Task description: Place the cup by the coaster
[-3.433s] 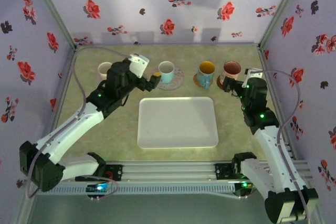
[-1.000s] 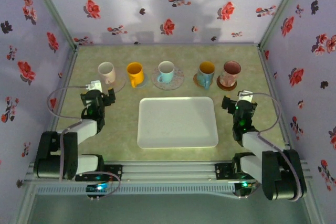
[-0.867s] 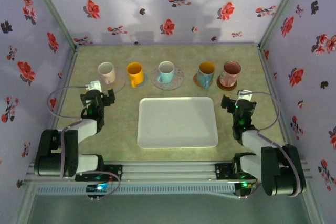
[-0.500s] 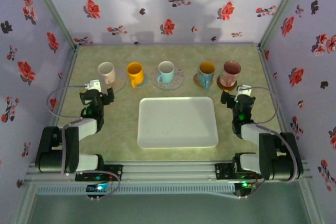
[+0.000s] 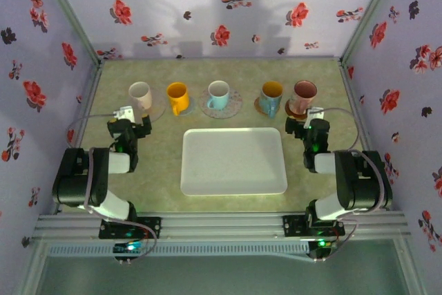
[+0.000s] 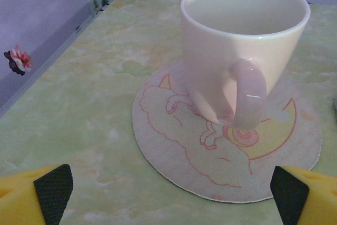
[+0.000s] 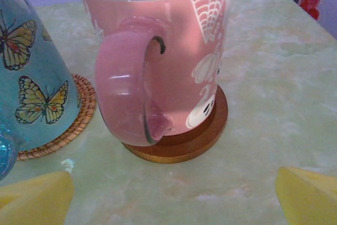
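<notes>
Yellow cup [image 5: 177, 97]: is standing upright near the moon-print coaster [image 6: 158, 125], which is carrying the pale cup [image 6: 237, 40].
Left gripper [image 5: 129, 124]: is gaping wide, empty.
Right gripper [image 5: 309, 128]: is gaping wide, empty, facing the cobweb-printed pink mug [image 7: 168, 40].
Table [image 5: 159, 164]: is showing green-yellow marbling.
Walls [image 5: 262, 25]: are carrying red flowers on lilac.

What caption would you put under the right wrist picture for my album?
Pink mug on its wooden coaster, butterfly mug alongside, open right gripper facing it.

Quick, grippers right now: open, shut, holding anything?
Left gripper: open, empty, facing the cream-pink ceramic mug.
Right gripper: open, empty, facing the pink ghost-print mug.
</notes>
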